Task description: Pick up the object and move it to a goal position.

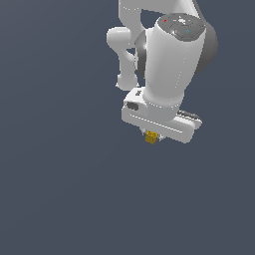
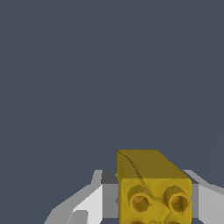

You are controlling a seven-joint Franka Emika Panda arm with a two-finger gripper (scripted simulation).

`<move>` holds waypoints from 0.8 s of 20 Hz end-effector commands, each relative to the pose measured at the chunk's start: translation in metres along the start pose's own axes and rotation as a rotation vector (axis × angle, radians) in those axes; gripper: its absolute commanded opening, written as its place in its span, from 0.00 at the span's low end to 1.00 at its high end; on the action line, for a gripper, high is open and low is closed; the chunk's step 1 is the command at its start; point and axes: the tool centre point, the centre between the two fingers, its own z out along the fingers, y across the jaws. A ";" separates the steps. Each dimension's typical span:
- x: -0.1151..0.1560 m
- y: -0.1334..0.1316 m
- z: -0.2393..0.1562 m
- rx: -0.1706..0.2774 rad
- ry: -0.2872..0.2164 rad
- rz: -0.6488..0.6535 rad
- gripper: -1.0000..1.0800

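Note:
The object is a small yellow-orange block (image 1: pixel 151 138) with round hollow studs. In the exterior view it peeks out just under the white gripper (image 1: pixel 151 135), whose body hides most of it and the fingers. In the wrist view the block (image 2: pixel 153 186) sits between the two grey-white fingers (image 2: pixel 92 205), one on each side and pressed against it. The gripper is shut on the block. I cannot tell from these views whether the block rests on the surface or is lifted.
The white arm (image 1: pixel 169 60) rises toward the top of the exterior view, right of centre. A plain dark grey-blue surface (image 1: pixel 60 189) fills the rest of both views. No goal marker shows.

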 end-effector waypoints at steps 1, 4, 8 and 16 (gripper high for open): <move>0.001 -0.010 -0.020 -0.001 -0.001 0.001 0.00; 0.003 -0.019 -0.038 0.000 -0.001 0.000 0.00; 0.005 -0.028 -0.055 0.000 -0.001 0.000 0.00; 0.008 -0.037 -0.072 0.000 -0.001 0.000 0.00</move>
